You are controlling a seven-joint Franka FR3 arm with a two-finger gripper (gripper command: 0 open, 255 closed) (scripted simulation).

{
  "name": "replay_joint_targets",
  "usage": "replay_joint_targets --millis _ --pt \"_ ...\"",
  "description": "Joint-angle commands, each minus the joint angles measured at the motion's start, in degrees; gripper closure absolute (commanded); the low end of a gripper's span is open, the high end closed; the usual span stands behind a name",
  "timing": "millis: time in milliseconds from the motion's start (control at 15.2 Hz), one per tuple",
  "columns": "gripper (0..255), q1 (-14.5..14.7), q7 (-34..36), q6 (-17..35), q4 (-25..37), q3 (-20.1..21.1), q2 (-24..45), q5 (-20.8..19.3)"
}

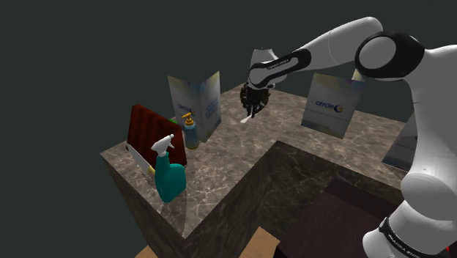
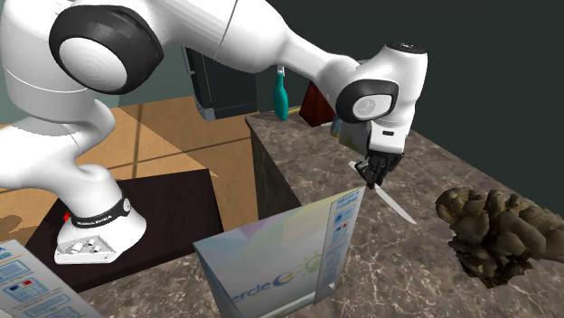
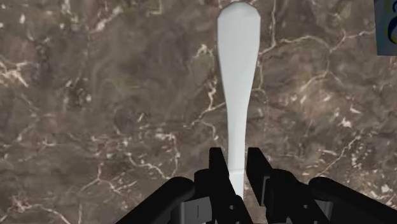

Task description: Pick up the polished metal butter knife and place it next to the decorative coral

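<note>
Grips the butter knife by its narrow neck, with the two black fingers of the gripper clamped against either side of it. Looks plain pale grey-white rather than shiny: flat and smooth, slim at the pinched part and swelling gradually to a broad rounded end beyond the fingertips. Hangs over the brown, white-veined marble counter, slanted, with the free end lower than the held end and pointing toward the second exterior view's right; cannot tell whether that end touches the stone. Lies apart from the coral, a lumpy brown mass on the counter at the second exterior view's right, with bare marble between. Shows in the shoulder view as a small white sliver under the black hand, over the far part of the counter, between a printed box on that view's left and a second box on its right. Nearer along the left edge: a small bottle with a gold pump, a dark red ribbed object, and a teal spray bottle at the near corner.
</note>
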Motion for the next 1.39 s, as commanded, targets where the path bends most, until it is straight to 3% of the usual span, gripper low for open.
replay_joint_targets --millis 0,462,990,1056,1320 --pt "255 0.1 0.2 1.1 -0.4 -0.2 0.7 -0.3" --pt "255 0.6 0.7 4.9 -1.5 -1.0 3.4 -1.4" --pt "255 0.6 0.7 4.9 -1.5 -1.0 3.4 -1.4" --pt "0 0.6 0.7 4.9 -1.5 -1.0 3.4 -1.4" --pt "0 0.6 0.7 4.9 -1.5 -1.0 3.4 -1.4"
